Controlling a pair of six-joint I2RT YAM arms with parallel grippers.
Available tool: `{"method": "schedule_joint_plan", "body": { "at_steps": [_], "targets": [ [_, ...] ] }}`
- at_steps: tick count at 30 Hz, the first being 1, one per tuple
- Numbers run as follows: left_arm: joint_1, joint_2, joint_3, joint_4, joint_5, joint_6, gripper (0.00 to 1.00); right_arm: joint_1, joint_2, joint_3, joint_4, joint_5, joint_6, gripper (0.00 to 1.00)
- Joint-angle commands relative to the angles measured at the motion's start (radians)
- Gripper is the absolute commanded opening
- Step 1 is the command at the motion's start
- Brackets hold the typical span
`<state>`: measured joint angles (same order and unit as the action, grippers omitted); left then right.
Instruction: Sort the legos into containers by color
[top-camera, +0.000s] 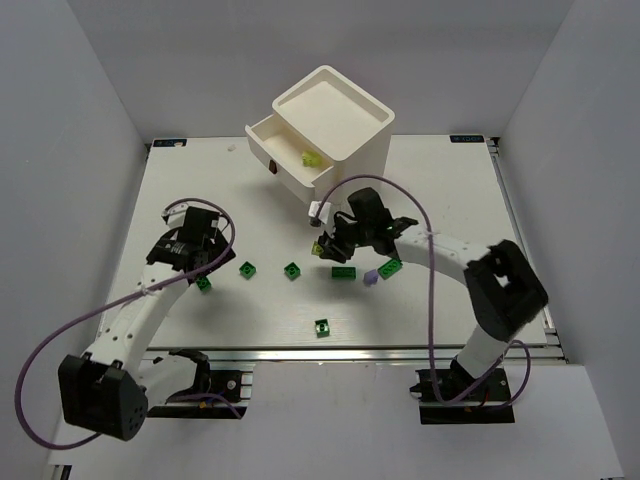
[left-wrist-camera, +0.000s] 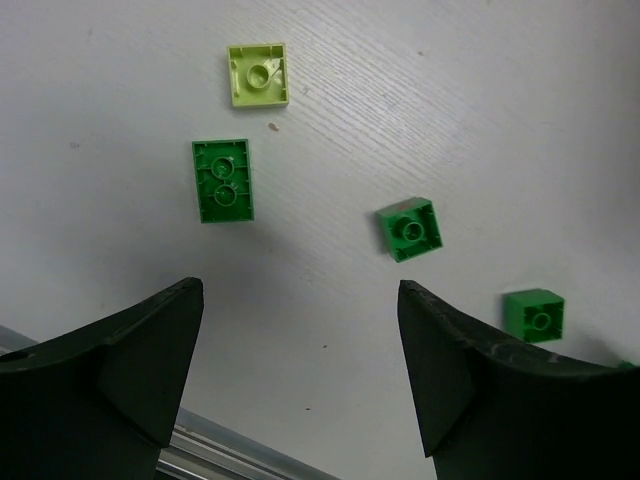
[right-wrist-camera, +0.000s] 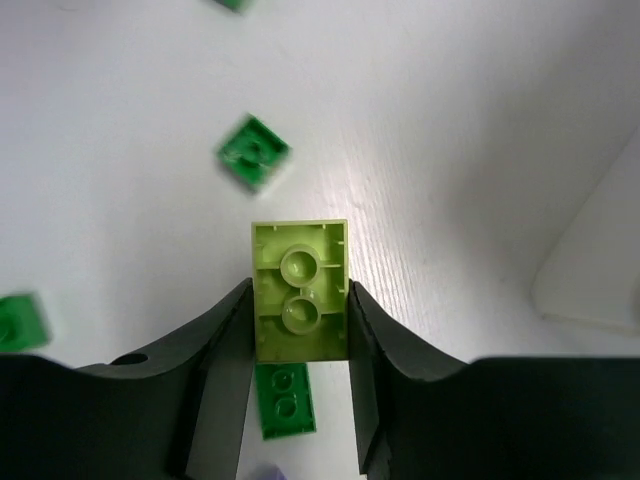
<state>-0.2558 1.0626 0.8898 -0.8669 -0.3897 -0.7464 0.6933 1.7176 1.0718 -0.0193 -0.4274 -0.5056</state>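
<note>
Snugly in R end effector (right-wrist-camera: 298, 290): lego (right-wrist-camera: 300, 310)

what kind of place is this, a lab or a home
Most likely a robotics lab cell: two robot arms bolted to a white table, plain white panels walling it in, and small lego bricks laid out beside a white drawer cabinet.

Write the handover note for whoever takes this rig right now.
Left gripper: open, empty, above loose bricks.
Right gripper: shut on a lime brick, short of the white cabinet.
Done: a second lime brick lies in the open drawer.
Left: the green bricks, a lavender brick and a square lime brick lie on the table. No other drawer shows open.
</note>
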Motion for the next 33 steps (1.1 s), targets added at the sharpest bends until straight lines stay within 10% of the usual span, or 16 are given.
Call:
{"method": "schedule_joint_plan", "body": {
  "at_steps": [1,7,14,26,33],
  "targets": [
    [0.023,0.049,0.031,0.034,-0.051,0.05,0.88,-0.005,-0.154,0.042,-0.189,-0.203,-0.16,0.0],
    [0.056,0.19,0.087,0.077,-0.046,0.156,0.89,-0.003,-0.202,0.344,-0.654,-0.49,-0.521,0.0],
    [0.136,0.329,0.133,0.115,-0.026,0.228,0.9,-0.011,-0.166,0.511,-0.234,-0.174,-0.015,0.0],
    [0.231,0.402,0.149,0.164,0.067,0.309,0.9,-0.038,0.233,0.973,-0.33,0.139,0.154,0.0],
    [0.251,0.404,0.113,0.19,0.123,0.317,0.89,-0.057,0.287,0.998,-0.369,0.145,0.164,0.46]
  ]
}}
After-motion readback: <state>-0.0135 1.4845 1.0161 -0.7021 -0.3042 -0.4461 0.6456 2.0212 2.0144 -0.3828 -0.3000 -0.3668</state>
